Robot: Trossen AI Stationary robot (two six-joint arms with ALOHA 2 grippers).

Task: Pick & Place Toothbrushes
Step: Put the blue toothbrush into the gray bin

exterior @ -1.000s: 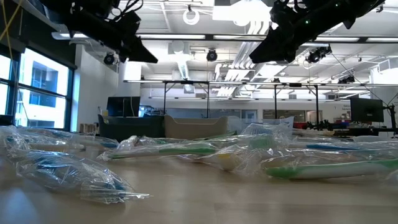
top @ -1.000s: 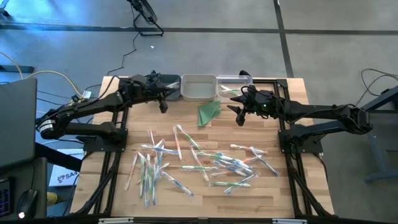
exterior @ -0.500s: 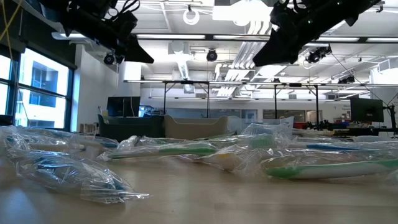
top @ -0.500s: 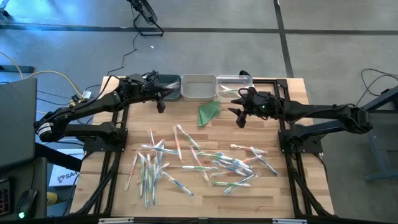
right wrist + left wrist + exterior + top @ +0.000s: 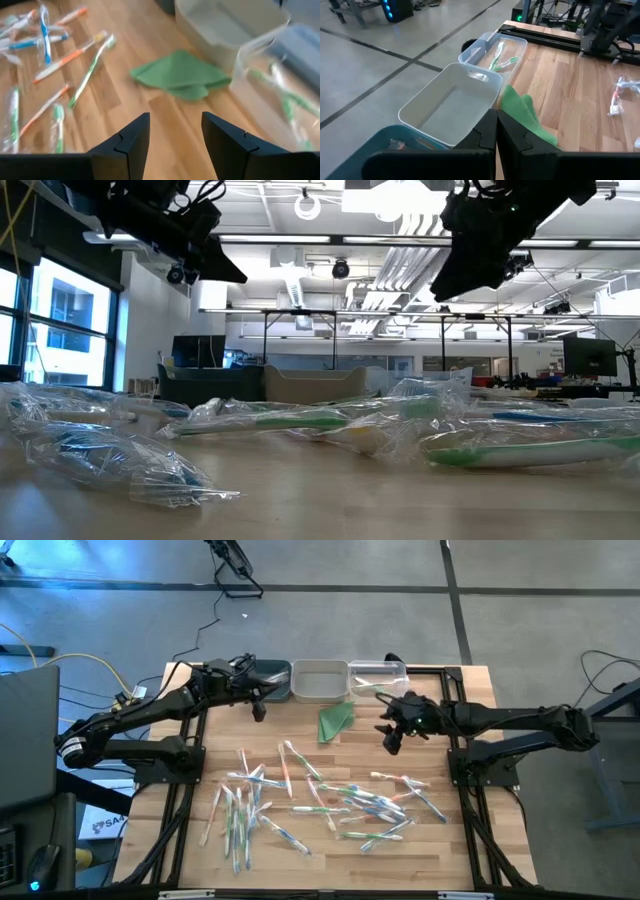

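toothbrushes (image 5: pixel 330 802): green, blue, orange accents | cloth (image 5: pixel 336 721): green | table (image 5: pixel 455 840): light wood

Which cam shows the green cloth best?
Right wrist view: the green cloth lies whole and unblocked on the wood. The high view shows it small; in the left wrist view that arm's shut hand hides part of it. Low view: not discernible.

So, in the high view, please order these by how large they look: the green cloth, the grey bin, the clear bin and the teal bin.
1. Grey bin and clear bin: they look about alike, so I do not rank them.
2. Green cloth.
The teal bin is partly hidden under the left arm, so its size is unsure.
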